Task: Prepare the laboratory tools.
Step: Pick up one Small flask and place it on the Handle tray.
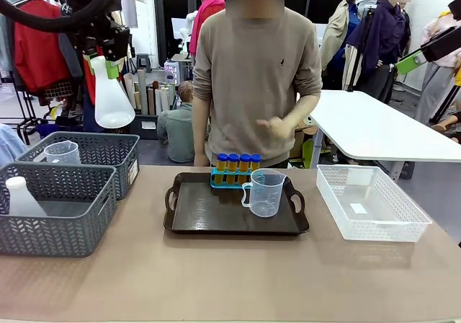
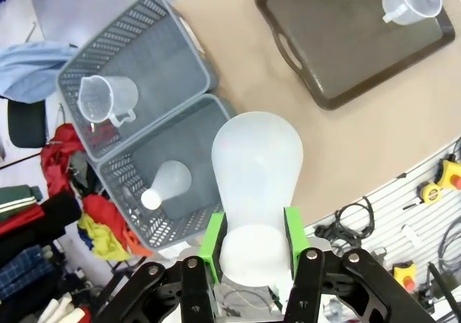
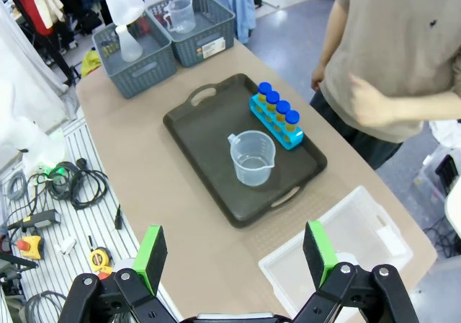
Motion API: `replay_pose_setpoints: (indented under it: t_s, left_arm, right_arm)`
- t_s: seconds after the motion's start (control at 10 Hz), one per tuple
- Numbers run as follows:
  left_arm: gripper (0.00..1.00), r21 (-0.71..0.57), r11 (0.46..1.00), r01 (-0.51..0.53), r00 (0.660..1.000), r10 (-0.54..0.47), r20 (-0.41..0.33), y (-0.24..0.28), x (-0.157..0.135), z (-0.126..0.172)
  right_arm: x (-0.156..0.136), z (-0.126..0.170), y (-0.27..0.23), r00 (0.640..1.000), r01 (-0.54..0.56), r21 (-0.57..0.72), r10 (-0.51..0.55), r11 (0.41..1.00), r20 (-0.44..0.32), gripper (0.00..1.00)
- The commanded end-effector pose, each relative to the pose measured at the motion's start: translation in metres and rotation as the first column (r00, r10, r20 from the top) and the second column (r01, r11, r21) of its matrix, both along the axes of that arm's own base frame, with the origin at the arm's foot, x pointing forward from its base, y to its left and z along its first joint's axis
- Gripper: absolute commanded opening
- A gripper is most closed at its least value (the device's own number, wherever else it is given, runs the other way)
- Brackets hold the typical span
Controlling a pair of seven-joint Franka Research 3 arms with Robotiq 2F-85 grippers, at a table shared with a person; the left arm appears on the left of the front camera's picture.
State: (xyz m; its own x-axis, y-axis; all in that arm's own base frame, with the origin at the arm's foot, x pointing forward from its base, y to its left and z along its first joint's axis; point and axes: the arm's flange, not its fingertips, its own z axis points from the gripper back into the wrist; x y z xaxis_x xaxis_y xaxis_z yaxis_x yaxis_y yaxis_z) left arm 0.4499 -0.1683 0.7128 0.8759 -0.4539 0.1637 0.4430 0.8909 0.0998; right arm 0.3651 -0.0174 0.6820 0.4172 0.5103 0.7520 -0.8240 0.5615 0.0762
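Note:
My left gripper point(image 1: 106, 67) is shut on the neck of a white conical flask point(image 1: 113, 99), held high above the grey baskets; in the left wrist view the flask point(image 2: 256, 171) sits between the green pads point(image 2: 213, 245). A clear handled beaker point(image 1: 264, 192) stands on the black tray point(image 1: 209, 218), with the blue rack of orange blue-capped tubes point(image 1: 235, 170) behind it. A second flask point(image 1: 21, 197) and a second beaker point(image 1: 63, 152) sit in the baskets. My right gripper point(image 3: 236, 251) hangs open, high over the table's right side.
Two grey baskets point(image 1: 72, 215) stand at the left and a white basket point(image 1: 371, 200) at the right. A person stands behind the tray with a hand point(image 1: 277, 128) raised at waist height. Bare tabletop lies in front of the tray.

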Motion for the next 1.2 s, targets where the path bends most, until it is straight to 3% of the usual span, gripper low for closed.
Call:
replay_pose_setpoints:
  t_s: [0.0,0.1,0.5,1.0,1.1]
  left_arm:
    - [0.0,0.0,1.0,-0.001,1.0,0.001,0.003,0.001,-0.001,0.001]
    - [0.0,0.019,0.998,0.061,0.998,-0.061,-0.009,-0.013,0.002,0.001]
    - [0.0,-0.024,0.971,0.239,0.97,-0.24,-0.046,-0.074,0.037,-0.059]
    - [0.0,-0.019,0.947,0.32,0.946,-0.321,-0.046,-0.129,0.078,-0.146]
    - [0.0,-0.069,0.94,0.335,0.936,-0.341,-0.091,-0.139,0.083,-0.165]
  right_arm:
    - [0.001,0.001,0.001,1.0,-0.018,0.024,0.018,1.0,0.017,1.0]
    - [0.001,0.001,0.001,1.0,-0.018,0.024,0.018,1.0,0.017,1.0]
    - [0.001,0.001,0.001,1.0,-0.018,0.024,0.018,1.0,0.017,1.0]
    - [0.001,0.001,0.001,1.0,-0.018,0.024,0.018,1.0,0.017,1.0]
    - [0.001,0.001,0.001,1.0,-0.018,0.024,0.018,1.0,0.017,1.0]
